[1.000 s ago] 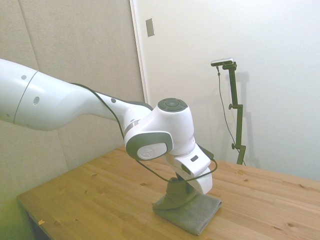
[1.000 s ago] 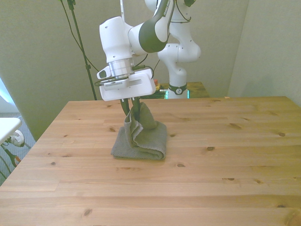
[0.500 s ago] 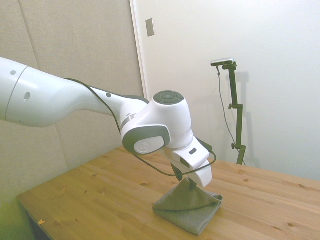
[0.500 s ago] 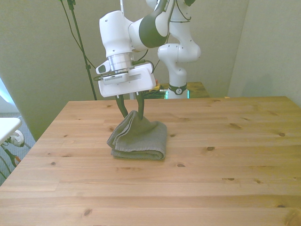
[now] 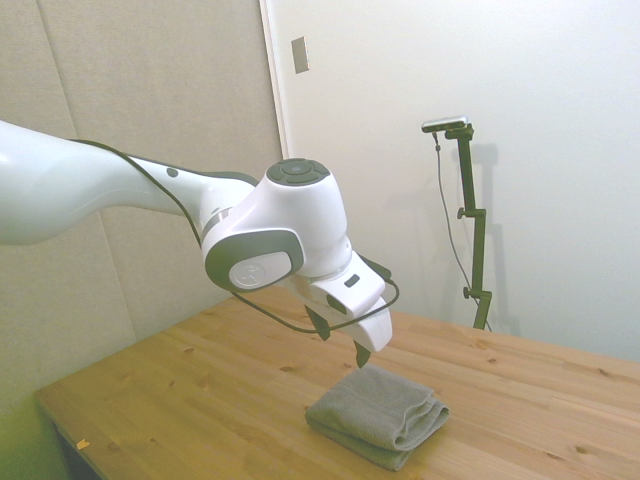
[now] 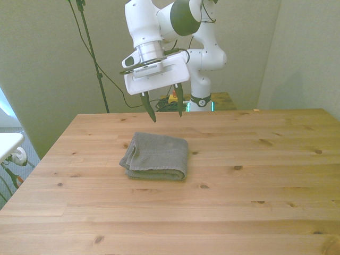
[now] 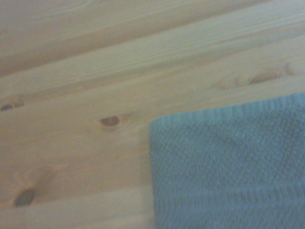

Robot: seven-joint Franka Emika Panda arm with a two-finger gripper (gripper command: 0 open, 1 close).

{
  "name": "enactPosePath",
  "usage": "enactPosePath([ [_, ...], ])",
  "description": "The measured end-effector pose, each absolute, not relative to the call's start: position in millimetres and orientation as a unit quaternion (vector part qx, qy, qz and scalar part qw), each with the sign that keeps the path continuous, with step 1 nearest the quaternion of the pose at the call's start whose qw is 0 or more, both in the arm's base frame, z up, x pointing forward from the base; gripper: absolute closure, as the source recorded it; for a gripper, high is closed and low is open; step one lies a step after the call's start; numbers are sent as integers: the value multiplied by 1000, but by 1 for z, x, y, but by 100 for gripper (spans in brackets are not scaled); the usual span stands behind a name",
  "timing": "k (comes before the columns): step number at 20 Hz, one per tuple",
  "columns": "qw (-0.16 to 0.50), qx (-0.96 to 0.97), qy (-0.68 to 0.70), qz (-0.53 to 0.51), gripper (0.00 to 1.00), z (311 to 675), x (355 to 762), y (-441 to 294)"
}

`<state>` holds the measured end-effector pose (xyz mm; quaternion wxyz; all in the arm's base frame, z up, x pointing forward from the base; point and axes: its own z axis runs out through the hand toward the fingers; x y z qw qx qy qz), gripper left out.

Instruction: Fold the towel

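The grey towel (image 6: 156,155) lies folded in thick layers on the wooden table (image 6: 255,175), left of the middle in the front view. It also shows in the side view as a flat grey towel (image 5: 378,413) and close up in the wrist view as a terry-cloth towel (image 7: 228,167) with one corner on the planks. My gripper (image 6: 166,108) hangs open in the air above the towel's far edge, apart from it, with nothing between its two dark fingers. In the side view the gripper (image 5: 342,339) sits just above the cloth's far corner.
The table's left edge (image 6: 53,149) runs well away from the towel in the front view. A white object (image 6: 8,143) pokes in beyond that edge. The robot's base (image 6: 201,101) stands behind the table's far edge.
The gripper has let go of the towel's raised corner, opened, and risen up and back. The lifted cloth has dropped flat onto the folded stack.
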<state>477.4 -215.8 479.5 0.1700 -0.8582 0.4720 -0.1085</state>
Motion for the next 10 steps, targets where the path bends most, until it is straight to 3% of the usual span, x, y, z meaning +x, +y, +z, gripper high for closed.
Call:
enactPosePath([
  [6,124,-871,473,-49,0,469,454,-176],
  [10,110,-891,438,-46,0,475,413,-122],
])
